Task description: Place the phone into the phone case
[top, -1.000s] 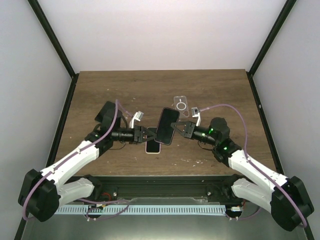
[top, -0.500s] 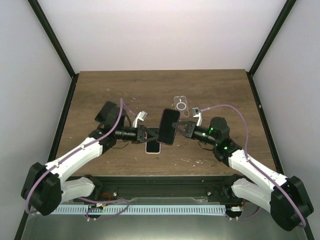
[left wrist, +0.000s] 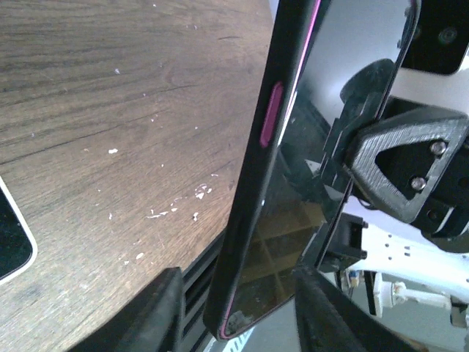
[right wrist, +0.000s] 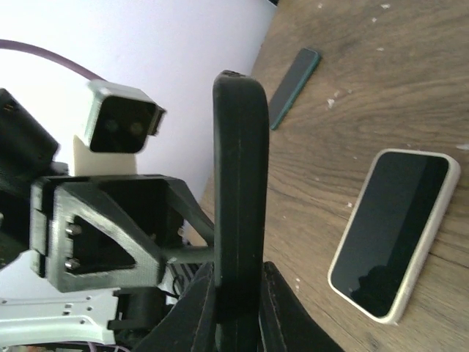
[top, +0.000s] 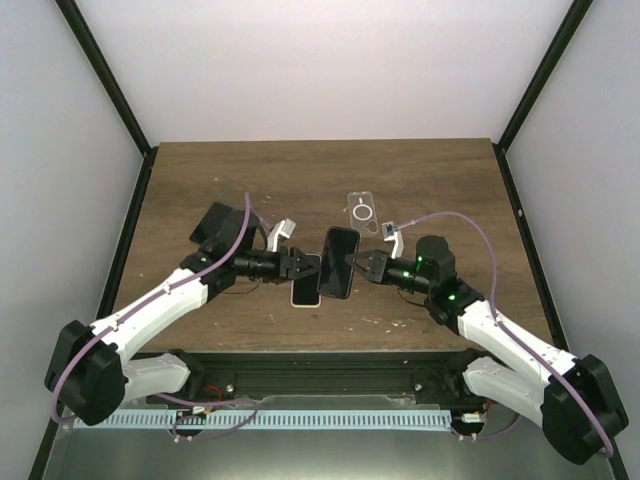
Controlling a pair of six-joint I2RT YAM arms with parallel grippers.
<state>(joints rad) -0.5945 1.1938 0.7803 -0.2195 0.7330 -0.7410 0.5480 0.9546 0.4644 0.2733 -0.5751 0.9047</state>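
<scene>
A dark phone [top: 338, 265] with a black rim and a pink side button is held on edge above the table's middle. My right gripper [top: 355, 264] is shut on its right edge; in the right wrist view the fingers [right wrist: 198, 308] clamp the phone [right wrist: 240, 183]. My left gripper [top: 305, 267] is open, its jaws straddling the phone's left edge with a gap on both sides, as the left wrist view shows around the phone [left wrist: 271, 220]. A clear case [top: 361, 210] with a ring lies flat on the table behind.
A white-rimmed phone [top: 303, 285] lies screen-up on the table just below the held phone, also in the right wrist view [right wrist: 392, 231]. A dark flat slab [top: 215, 222] lies at the left. The table's near edge [top: 330, 345] is close in front.
My left gripper has opened its jaws wider around the phone's left edge. The right gripper has brought the phone slightly lower and more upright.
</scene>
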